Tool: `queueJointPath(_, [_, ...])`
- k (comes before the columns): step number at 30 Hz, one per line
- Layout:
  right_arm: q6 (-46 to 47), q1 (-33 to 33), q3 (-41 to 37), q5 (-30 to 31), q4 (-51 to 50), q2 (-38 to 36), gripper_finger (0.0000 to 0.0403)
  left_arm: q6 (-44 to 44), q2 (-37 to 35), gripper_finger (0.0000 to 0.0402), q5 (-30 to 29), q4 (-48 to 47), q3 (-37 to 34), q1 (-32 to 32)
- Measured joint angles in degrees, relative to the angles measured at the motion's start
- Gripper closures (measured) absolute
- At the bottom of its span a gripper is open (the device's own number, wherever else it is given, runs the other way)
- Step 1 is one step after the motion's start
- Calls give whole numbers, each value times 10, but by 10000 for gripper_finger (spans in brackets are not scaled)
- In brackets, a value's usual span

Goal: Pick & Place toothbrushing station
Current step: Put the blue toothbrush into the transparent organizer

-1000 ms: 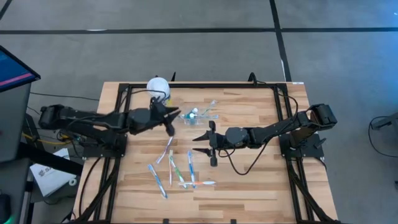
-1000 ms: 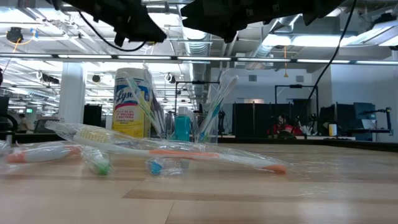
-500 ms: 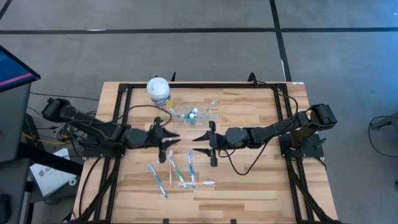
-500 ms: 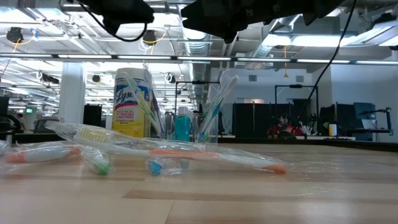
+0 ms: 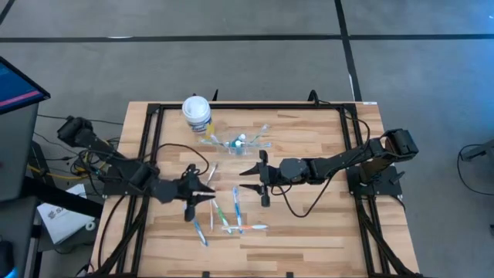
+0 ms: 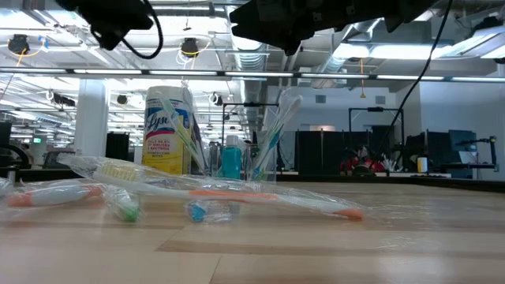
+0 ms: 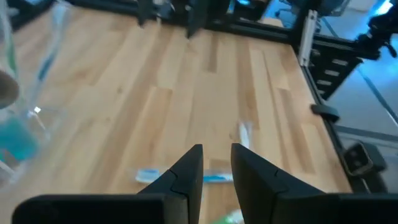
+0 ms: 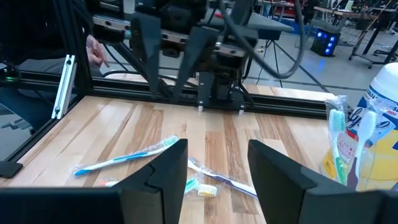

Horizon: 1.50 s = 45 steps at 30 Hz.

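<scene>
The clear cup stands at the table's far middle with a few toothbrushes and a blue tube upright in it. Several wrapped toothbrushes lie loose on the wood nearer the front. My left gripper hovers just left of these loose brushes, fingers a little apart, nothing between them. My right gripper hangs above the table's middle, right of the brushes, partly open and holding nothing.
A yellow canister with a white lid stands left of the cup at the far edge. A black frame rail runs along the table's far edge and sides. Bare wood lies at the near right.
My left gripper has swung from beside the cup and canister toward the table's near edge, turning as it went, and now hangs by the loose toothbrushes. The cup and brushes have stayed where they were.
</scene>
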Motion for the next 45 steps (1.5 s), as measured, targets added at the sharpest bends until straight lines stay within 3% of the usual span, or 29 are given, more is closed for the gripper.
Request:
queueJointPath(9, [0, 0, 0, 0, 0, 0, 244, -35, 8, 325, 20, -12, -36, -45])
queueJointPath(14, [0, 0, 0, 0, 0, 0, 244, -107, 8, 325, 64, -7, -71, -64])
queueJointPath(19, [0, 0, 0, 0, 0, 0, 244, -165, 8, 325, 64, -5, -97, -86])
queueJointPath(31, [0, 0, 0, 0, 0, 0, 244, -172, 8, 325, 64, 4, -136, -129])
queueJointPath(45, [0, 0, 0, 0, 0, 0, 244, -418, 9, 325, 63, 13, -160, -148])
